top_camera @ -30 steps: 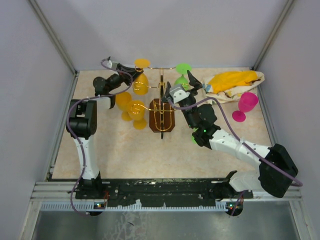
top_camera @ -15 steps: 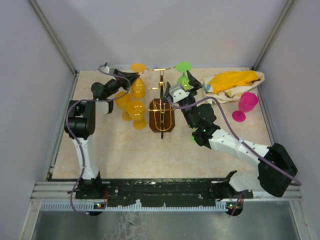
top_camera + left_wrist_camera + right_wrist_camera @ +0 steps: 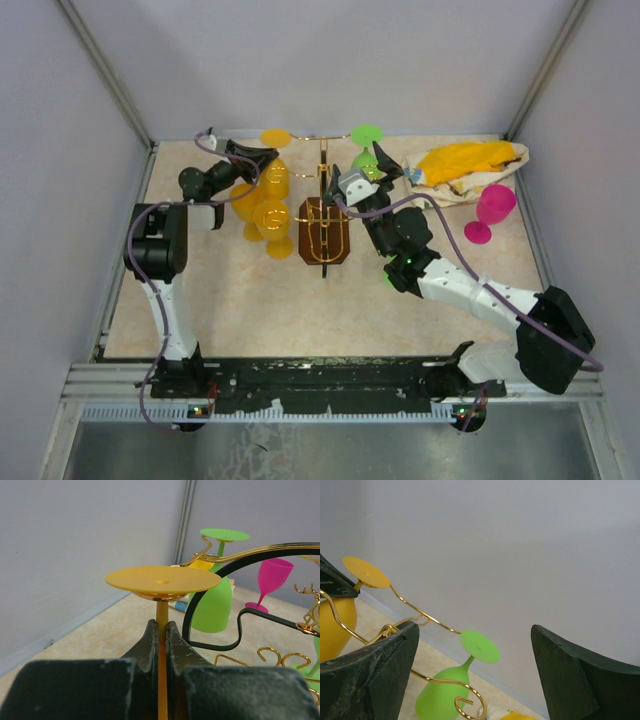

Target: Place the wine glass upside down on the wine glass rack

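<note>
Left gripper [image 3: 161, 630] is clenched on the thin stem of an orange-yellow plastic wine glass [image 3: 162, 579]. The glass is upside down, with its flat round foot on top and its bowl hanging below the fingers.

Over the past second, in the overhead view, this glass and the claw have slid a little left and towards the arms. They moved outwards along the left arm of the thin gold wire wine glass rack [image 3: 324, 232], which stands on a dark brown octagonal wooden base. From the left wrist camera, the foot now sits directly on a curled gold loop at the end of that arm, with the stem passing down through it. This suggests the glass is seated or very nearly so, and letting go is probably the step that remains.

Right gripper [image 3: 474, 626] is spread wide and grasps nothing. It waits beside a lime-green plastic glass [image 3: 440, 695] that already hangs upside down on the rack's opposite arm.
</note>
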